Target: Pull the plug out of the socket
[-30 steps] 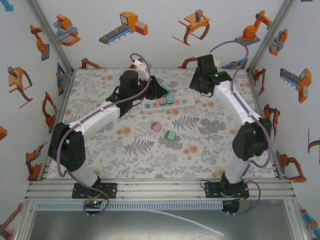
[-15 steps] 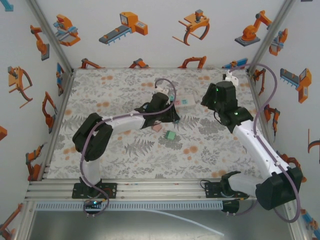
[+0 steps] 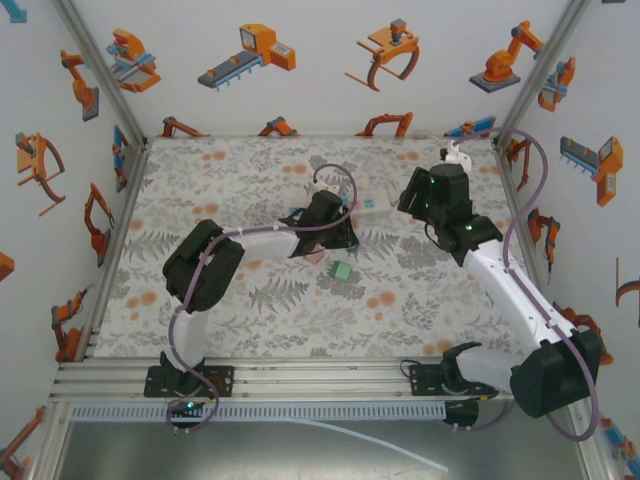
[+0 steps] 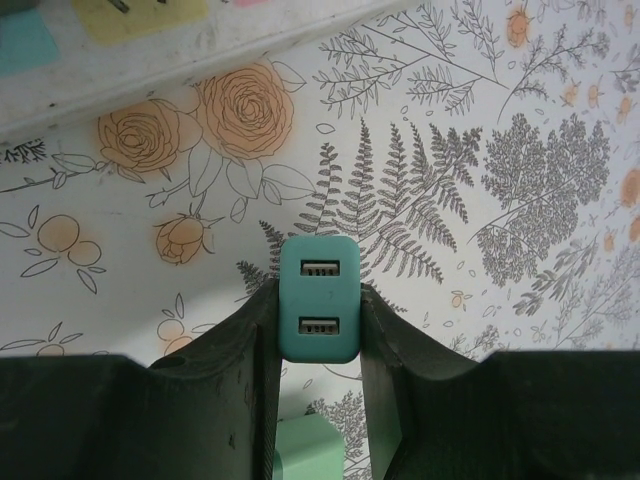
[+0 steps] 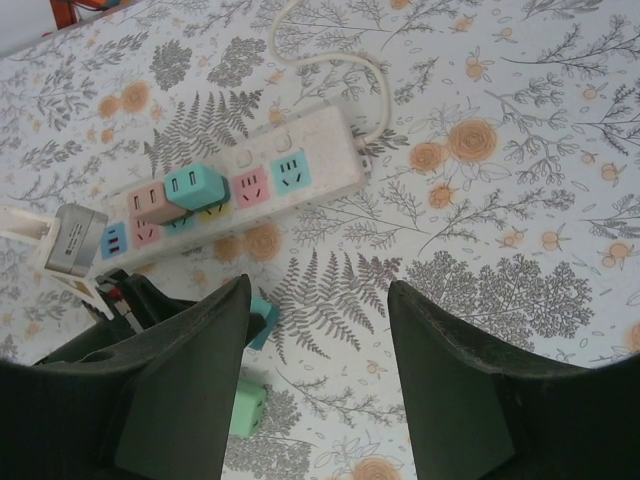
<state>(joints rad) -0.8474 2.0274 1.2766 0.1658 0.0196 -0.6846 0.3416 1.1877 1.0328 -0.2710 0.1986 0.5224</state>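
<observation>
Table (image 3: 227, 309): covered with a flower-and-fern cloth; both arms reach to its far middle.
Socket (image 3: 372, 206): long white strip lying flat on the cloth at the far middle, between the two claws; in the right wrist view (image 5: 315, 140) it runs slantwise, with a white cord (image 5: 330, 50) looping off its end.
Left claw (image 4: 318, 300): pinching a teal plug by its two sides, fingers (image 4: 255, 350) pressed against it.
Right claw (image 5: 320, 300): spread, with nothing between the fingers; it hangs above the cloth just beside the cord end of the socket.
Teal plug (image 4: 318, 310): a cube with two slots on its face, out of the socket; bare cloth shows between it and the socket's edge (image 4: 200, 45).
Plugs on the socket: another teal cube (image 5: 195, 185) and a pink one (image 5: 150, 200) sit side by side in it.
Loose green plug (image 3: 342, 270): on the cloth, nearer than the socket.
</observation>
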